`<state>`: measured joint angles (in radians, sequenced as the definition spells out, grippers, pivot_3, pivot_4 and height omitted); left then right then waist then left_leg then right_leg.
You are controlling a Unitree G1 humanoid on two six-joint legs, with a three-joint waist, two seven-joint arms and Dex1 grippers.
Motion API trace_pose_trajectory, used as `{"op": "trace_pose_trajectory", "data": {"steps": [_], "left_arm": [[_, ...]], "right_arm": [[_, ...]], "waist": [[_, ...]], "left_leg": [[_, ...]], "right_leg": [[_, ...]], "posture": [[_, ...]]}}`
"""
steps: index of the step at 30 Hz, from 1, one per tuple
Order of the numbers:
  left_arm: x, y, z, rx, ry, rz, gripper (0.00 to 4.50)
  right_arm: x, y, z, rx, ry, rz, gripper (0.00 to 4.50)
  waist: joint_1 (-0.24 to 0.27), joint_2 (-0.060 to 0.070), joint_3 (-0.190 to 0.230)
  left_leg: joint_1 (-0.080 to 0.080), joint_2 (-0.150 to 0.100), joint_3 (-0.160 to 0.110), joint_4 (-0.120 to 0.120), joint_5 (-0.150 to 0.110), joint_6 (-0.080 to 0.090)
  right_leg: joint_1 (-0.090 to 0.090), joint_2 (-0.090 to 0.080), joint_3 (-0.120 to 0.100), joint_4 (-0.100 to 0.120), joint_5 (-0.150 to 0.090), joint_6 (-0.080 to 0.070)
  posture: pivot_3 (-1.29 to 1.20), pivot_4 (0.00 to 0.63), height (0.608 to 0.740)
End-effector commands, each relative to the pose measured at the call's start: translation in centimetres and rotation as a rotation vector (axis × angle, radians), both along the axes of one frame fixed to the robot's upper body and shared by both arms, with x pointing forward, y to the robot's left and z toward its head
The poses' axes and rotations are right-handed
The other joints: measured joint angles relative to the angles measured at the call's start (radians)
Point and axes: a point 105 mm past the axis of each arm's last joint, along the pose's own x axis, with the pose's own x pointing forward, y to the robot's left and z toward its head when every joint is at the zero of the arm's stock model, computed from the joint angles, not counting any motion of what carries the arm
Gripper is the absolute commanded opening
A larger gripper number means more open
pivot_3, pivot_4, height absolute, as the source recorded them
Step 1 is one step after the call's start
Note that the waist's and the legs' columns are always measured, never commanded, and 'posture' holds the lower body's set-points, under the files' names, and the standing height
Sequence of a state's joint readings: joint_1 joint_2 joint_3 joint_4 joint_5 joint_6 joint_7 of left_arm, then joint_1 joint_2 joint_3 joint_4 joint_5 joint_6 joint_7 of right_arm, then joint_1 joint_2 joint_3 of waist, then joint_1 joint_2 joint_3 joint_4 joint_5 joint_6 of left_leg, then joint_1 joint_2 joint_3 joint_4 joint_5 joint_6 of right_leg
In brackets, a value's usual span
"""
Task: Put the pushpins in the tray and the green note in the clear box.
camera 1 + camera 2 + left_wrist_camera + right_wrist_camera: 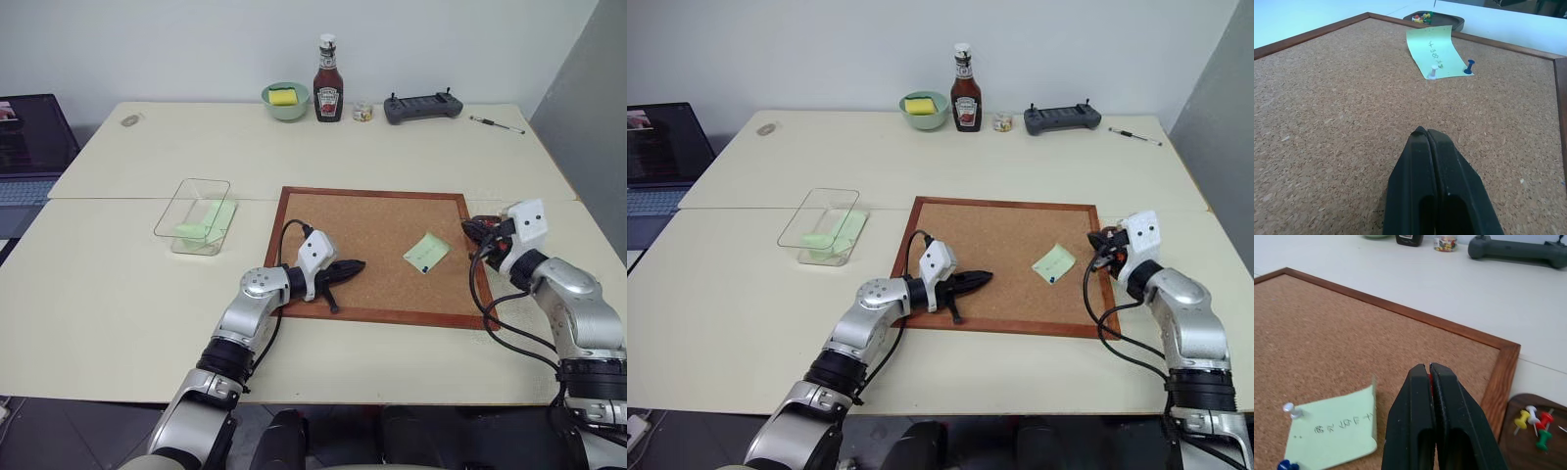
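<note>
The green note [426, 252] lies on the corkboard [372, 220], held down by a white pushpin [1433, 73] and a blue pushpin [1469, 67] at its near end. Just past the board's right edge sits the dark tray [1513, 450] with several pushpins [1535, 423] in it. My right gripper [470, 230] hovers at that edge beside the tray, shut, with a sliver of red pushpin [1428, 377] between its tips. My left gripper [358, 265] is shut and empty, low over the board's front left. The clear box [196, 215], left of the board, holds pale-green paper.
Along the table's far edge stand a green bowl [285, 100] with a yellow sponge, a ketchup bottle [328, 83], a small jar [362, 112], a dark controller [422, 106] and a pen [497, 124]. A laptop [29, 147] sits at the far left.
</note>
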<state>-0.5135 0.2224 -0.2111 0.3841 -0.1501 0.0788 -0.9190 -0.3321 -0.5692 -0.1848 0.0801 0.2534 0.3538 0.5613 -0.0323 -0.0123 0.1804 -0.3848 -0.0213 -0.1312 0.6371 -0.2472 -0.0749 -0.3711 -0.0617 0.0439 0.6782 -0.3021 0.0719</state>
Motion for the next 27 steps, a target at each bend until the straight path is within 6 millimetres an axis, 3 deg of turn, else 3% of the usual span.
{"op": "trace_pose_trajectory", "data": {"steps": [1,6,13,20,27], "left_arm": [[-0.6,-0.2,-1.0,0.036,0.022,-0.025,0.0],[-0.6,-0.4,-1.0,0.037,0.019,-0.031,0.0],[-0.4,-0.5,-0.9,0.039,0.016,-0.033,0.0],[-0.5,-0.4,-1.0,0.041,0.015,-0.034,0.0],[-0.5,-0.4,-1.0,0.041,0.015,-0.033,0.0]], "right_arm": [[0.5,-4.2,1.1,-0.261,-0.064,-0.186,0.0],[1.0,-5.5,0.9,-0.305,-0.056,-0.258,0.0],[1.3,-5.3,0.1,-0.305,-0.032,-0.244,0.0],[1.6,-5.2,-0.1,-0.297,-0.027,-0.244,1.37],[1.5,-5.4,1.1,-0.265,-0.053,-0.247,2.83]], "waist": [[0.0,0.0,0.0],[-0.001,0.0,0.0],[0.0,0.0,0.0],[0.0,0.0,0.0],[0.0,0.0,0.0]], "left_leg": [[0.0,0.0,0.0,0.0,0.0,0.0],[0.0,0.0,0.001,-0.001,0.0,0.0],[0.0,0.0,0.001,-0.001,0.0,0.0],[0.0,0.0,0.001,-0.001,0.0,0.0],[0.0,0.0,0.001,-0.001,0.0,0.0]], "right_leg": [[0.0,0.0,0.0,0.0,0.0,0.0],[0.0,0.0,0.001,0.0,0.0,0.0],[0.0,0.0,0.001,0.0,0.0,0.0],[0.0,0.0,0.001,0.0,0.0,0.0],[0.0,0.0,0.001,0.0,0.0,0.0]], "posture": [[0.0,0.15,0.74],[0.0,0.15,0.74],[0.0,0.15,0.74],[0.0,0.15,0.74],[0.0,0.15,0.74]]}}
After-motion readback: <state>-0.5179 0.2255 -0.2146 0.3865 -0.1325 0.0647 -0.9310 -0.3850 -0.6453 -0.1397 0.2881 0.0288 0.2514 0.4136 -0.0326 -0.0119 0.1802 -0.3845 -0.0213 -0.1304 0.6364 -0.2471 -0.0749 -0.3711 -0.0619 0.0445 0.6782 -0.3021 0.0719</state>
